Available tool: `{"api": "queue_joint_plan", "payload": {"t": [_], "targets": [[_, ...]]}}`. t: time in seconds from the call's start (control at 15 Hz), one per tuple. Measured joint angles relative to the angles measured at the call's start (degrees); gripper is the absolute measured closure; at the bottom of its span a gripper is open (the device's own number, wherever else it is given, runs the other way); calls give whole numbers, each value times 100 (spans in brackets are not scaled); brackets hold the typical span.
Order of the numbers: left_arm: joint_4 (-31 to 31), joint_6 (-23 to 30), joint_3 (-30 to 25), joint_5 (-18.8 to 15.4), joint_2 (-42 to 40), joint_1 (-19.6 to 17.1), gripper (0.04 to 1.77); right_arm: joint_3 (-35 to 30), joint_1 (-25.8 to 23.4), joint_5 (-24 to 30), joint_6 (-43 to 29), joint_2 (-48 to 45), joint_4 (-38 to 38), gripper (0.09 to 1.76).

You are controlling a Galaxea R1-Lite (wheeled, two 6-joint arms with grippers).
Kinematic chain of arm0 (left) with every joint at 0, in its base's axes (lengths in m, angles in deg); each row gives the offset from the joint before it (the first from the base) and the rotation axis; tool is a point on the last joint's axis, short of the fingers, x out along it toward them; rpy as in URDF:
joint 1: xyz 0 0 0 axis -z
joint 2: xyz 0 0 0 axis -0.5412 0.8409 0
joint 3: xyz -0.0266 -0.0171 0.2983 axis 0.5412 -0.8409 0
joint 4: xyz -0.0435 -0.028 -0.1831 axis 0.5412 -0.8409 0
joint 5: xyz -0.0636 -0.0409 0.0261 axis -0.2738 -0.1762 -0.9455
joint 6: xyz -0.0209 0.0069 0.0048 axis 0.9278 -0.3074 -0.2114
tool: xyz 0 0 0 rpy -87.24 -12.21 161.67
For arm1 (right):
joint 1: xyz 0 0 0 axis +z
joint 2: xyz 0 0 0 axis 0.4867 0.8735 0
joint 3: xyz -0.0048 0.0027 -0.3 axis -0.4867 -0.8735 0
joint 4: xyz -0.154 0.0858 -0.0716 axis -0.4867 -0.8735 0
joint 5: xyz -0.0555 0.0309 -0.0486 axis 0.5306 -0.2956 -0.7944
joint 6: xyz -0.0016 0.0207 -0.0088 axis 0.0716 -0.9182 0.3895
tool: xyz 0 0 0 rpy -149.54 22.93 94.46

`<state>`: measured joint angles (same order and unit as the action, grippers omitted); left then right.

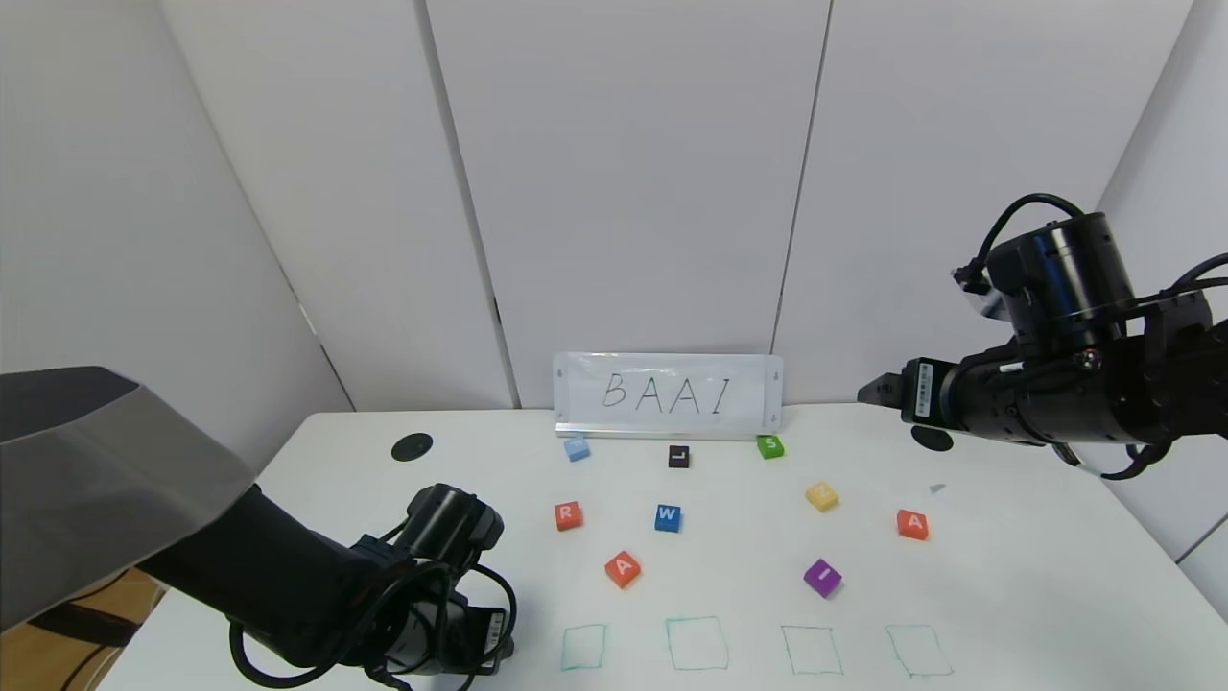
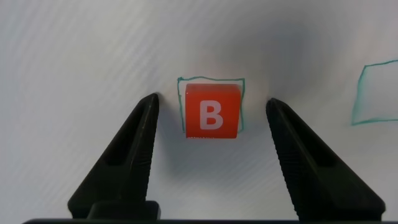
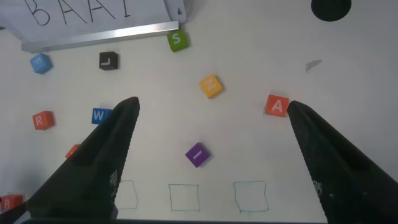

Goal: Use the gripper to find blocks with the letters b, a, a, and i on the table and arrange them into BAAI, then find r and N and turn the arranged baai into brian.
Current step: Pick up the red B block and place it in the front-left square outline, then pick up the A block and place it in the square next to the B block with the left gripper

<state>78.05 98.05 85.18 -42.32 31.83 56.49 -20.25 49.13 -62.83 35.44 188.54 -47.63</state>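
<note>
Progress — one of four letters placed; the B cube (image 2: 211, 111) sits inside a green square outline (image 2: 181, 102), with the left gripper (image 2: 211, 134) straddling it, jaws released and clear of both its sides; in the head view this spot is hidden behind the left arm.

Landmark: the BAAI sign (image 1: 668, 394) at the back of the table (image 1: 1055, 576).

Remaining for BAAI — two A cubes, one (image 1: 623, 568) well in front of the sign's left half, one (image 1: 912, 524) off to the sign's right; the purple I (image 1: 822, 577) in front of the sign's right end.

Four empty outlines show in the head view, the leftmost (image 1: 583, 646) nearest the left arm.

For the later step: r (image 1: 568, 515) lies in front of the sign's left end; the yellow cube (image 1: 821, 495), probably the N, in front of its right end.

Other cubes: one each of blue W (image 1: 668, 517), green S (image 1: 769, 445), black L (image 1: 678, 456), and light blue (image 1: 576, 447).

The right gripper (image 3: 211, 115) hangs high above the table, jaws wide apart, empty.
</note>
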Motion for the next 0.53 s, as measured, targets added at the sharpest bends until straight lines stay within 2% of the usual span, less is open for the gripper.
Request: {"api": "queue_joint_plan", "payload": {"t": [0.2,0.53], "targets": [[16,-2,7,0,0,0,41,0,0,0,2,0,0,14],[38,-2,7,2,-16,-13,27,0,0,0,0,0,-2,14]]}}
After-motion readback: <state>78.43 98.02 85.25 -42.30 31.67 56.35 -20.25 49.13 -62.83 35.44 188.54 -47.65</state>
